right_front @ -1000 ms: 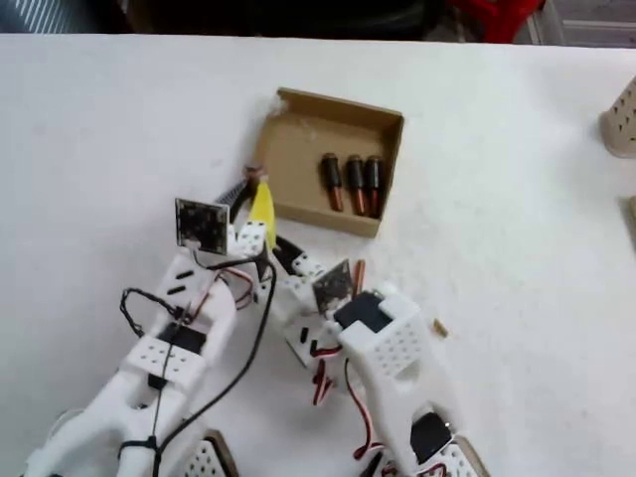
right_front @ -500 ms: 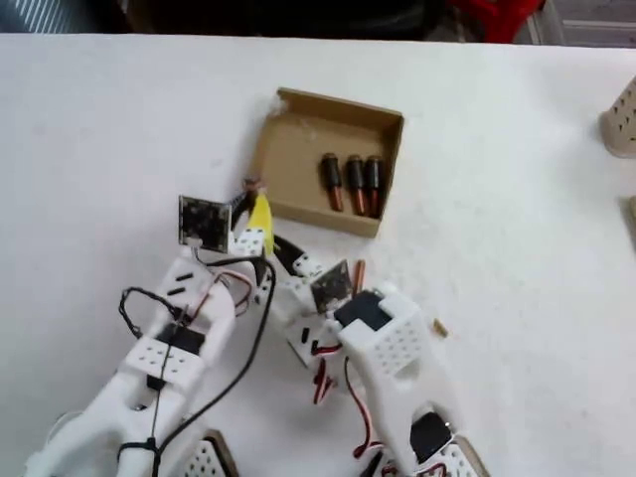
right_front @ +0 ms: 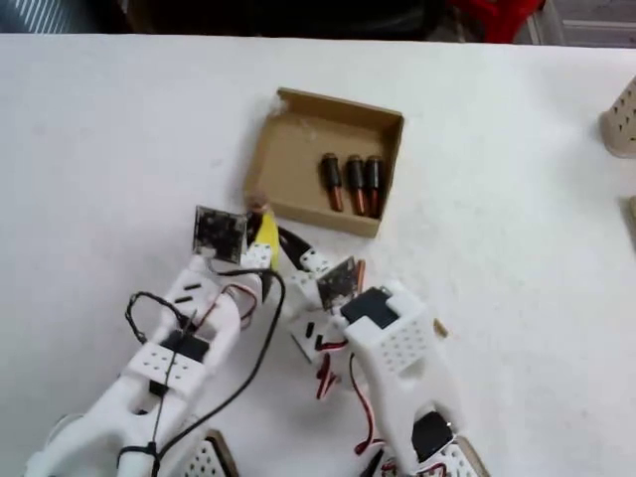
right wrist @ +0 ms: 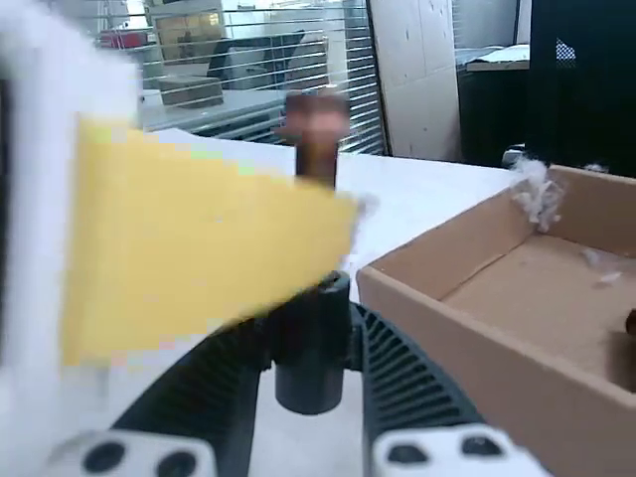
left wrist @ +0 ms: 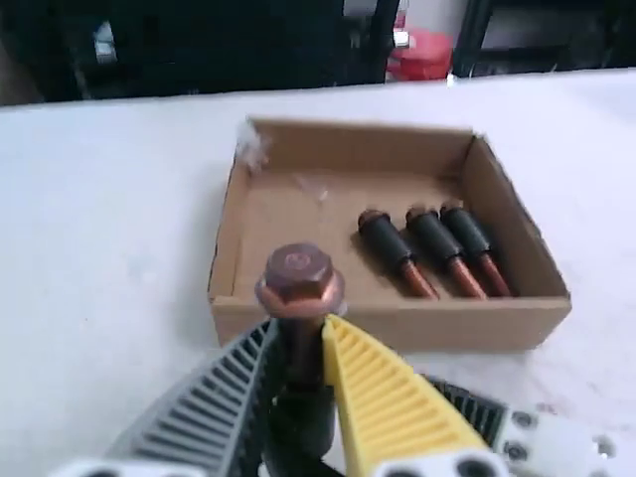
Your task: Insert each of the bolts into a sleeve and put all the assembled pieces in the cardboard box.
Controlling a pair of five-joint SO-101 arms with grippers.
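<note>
Your left gripper (left wrist: 298, 336) is pinching one bolt (left wrist: 299, 280) just under its head. The bolt is shiny and copper-brown, with a six-sided head, and it is standing upright. One finger is yellow (left wrist: 383, 397) and the other is grey (left wrist: 214, 407). Both are ribbed like tiny stairs.

Your right gripper (right wrist: 310, 333) is squeezing one sleeve (right wrist: 310, 383), a smooth black tube, between two black ribbed fingers (right wrist: 402, 388). The sleeve is sitting right under the bolt, in line with it. The yellow finger is hiding the spot where they meet, so you cannot tell if the bolt's tip is inside. Both grippers are hanging close together, just in front of the cardboard box (right_front: 298, 149).

The box is brown, low and square-cornered, with no lid. A bit of white fluff (left wrist: 253, 149) is sticking to one back corner. Three finished pieces (right_front: 353, 184) are lying side by side inside, toward the right side. Each one is showing a black sleeve with a copper shaft poking out.

Everything is sitting on a smooth white table (right_front: 119, 119). Behind the table, dark furniture and a red thing (left wrist: 422, 50) are standing. Window blinds (right wrist: 248, 60) are hanging farther back in the room.
</note>
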